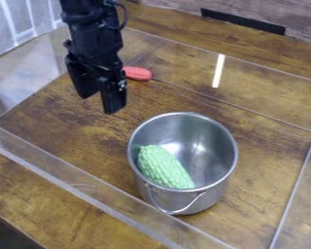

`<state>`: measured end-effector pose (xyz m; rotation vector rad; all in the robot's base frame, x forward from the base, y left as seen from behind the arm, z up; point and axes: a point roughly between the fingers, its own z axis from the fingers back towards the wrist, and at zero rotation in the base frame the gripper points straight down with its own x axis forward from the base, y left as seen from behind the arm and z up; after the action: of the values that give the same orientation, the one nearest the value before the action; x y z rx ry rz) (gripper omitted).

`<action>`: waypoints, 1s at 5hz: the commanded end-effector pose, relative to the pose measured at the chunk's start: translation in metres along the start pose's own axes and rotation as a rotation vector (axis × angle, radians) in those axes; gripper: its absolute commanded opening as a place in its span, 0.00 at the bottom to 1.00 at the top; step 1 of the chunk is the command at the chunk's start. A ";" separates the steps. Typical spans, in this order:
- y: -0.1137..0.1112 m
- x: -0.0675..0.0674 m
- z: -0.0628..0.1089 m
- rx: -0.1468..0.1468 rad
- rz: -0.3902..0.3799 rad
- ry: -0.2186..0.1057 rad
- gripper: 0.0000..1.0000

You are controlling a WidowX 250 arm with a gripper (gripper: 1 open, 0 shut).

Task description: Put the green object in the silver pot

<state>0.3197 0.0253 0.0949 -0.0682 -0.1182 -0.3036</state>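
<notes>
The green object (163, 166), light green and bumpy, lies inside the silver pot (221, 141), against its left inner wall. The pot stands upright on the wooden table, front centre, with its wire handle loop hanging at the front. My black gripper (98, 96) hangs up and to the left of the pot, pointing down, with its fingers (114, 98) spread apart and nothing between them. It is clear of the pot and the green object.
A small red object (139, 73) lies on the table just right of my gripper. Clear plastic walls (67, 185) fence the wooden work surface on all sides. A bright glare streak (220, 68) marks the back right.
</notes>
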 end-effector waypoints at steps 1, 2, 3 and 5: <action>-0.005 0.013 0.044 0.064 0.056 -0.102 1.00; -0.017 0.026 0.062 0.091 0.157 -0.113 1.00; -0.014 0.031 0.062 0.087 0.182 -0.132 1.00; -0.023 0.032 0.046 0.067 0.160 -0.077 1.00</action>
<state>0.3362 0.0011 0.1345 -0.0284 -0.1600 -0.1285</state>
